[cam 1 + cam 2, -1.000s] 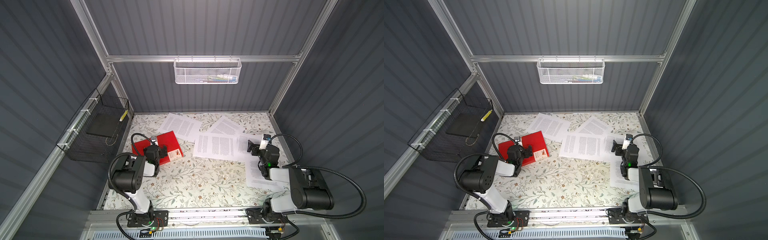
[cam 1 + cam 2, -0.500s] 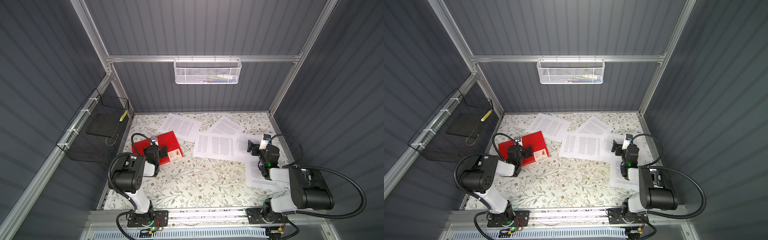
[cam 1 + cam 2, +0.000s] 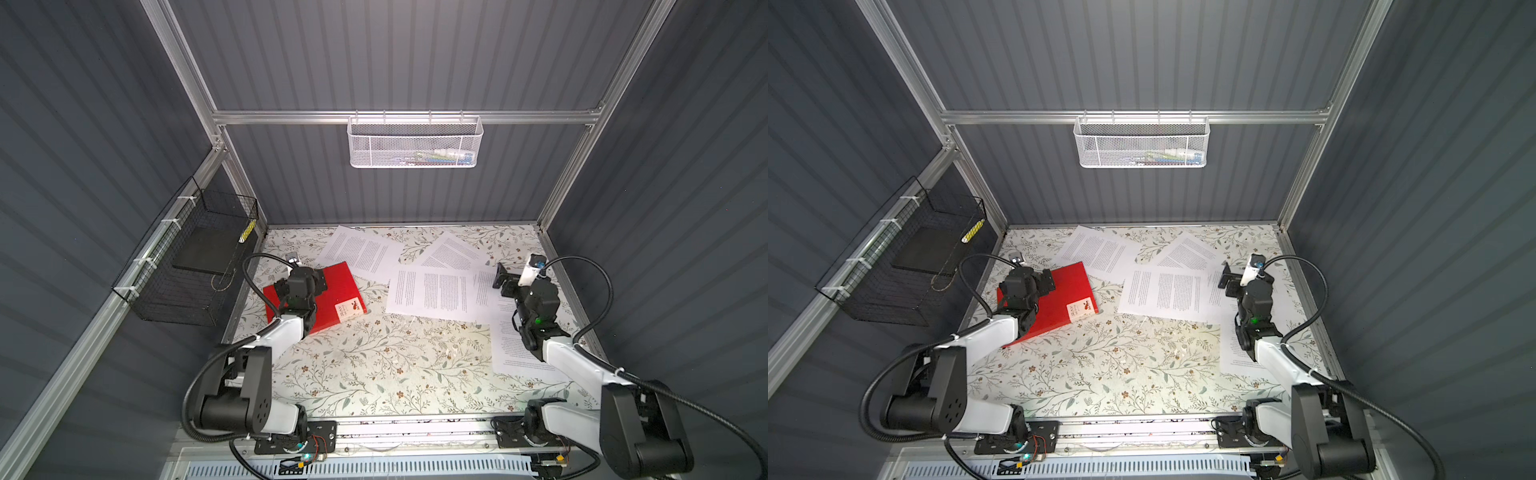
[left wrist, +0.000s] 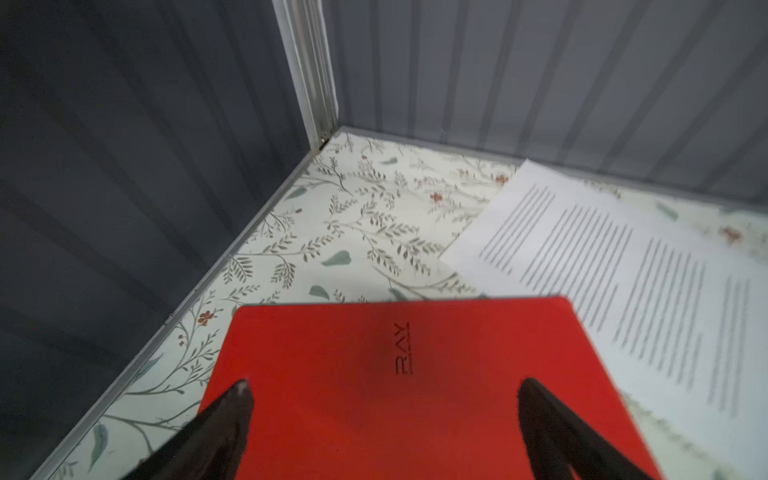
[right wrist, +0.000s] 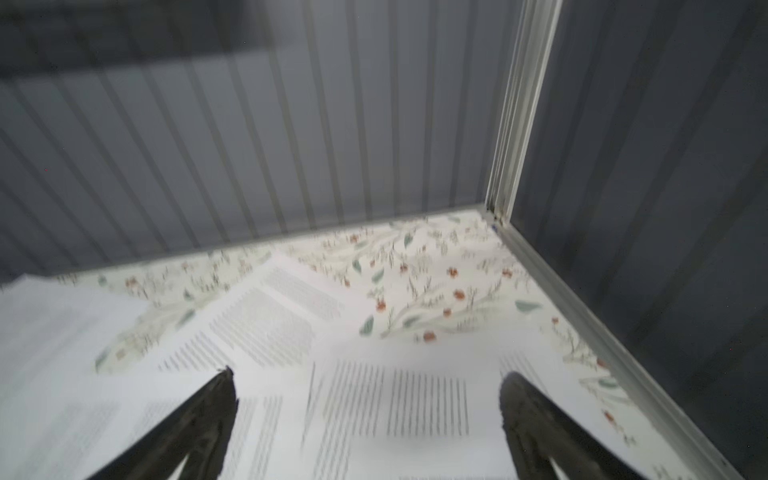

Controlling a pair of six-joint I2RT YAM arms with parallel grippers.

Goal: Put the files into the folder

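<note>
The closed red folder (image 3: 336, 286) (image 3: 1069, 293) lies flat at the left of the floral table, its "RAY" lettering plain in the left wrist view (image 4: 415, 353). My left gripper (image 3: 313, 280) (image 4: 382, 386) hovers over the folder's near half, open and empty. Several files lie loose: one sheet (image 3: 363, 251) behind the folder, one (image 3: 453, 251) at the back, a wide one (image 3: 432, 291) in the middle, one (image 3: 519, 357) under my right arm. My right gripper (image 3: 509, 277) (image 5: 368, 378) stands open over the printed sheets (image 5: 386, 399), holding nothing.
A black wire basket (image 3: 187, 270) with a dark grey slab (image 3: 203, 253) hangs on the left wall. A white mesh basket (image 3: 415, 143) hangs on the back rail. Grey ribbed walls and aluminium posts (image 4: 307, 75) close the table on three sides.
</note>
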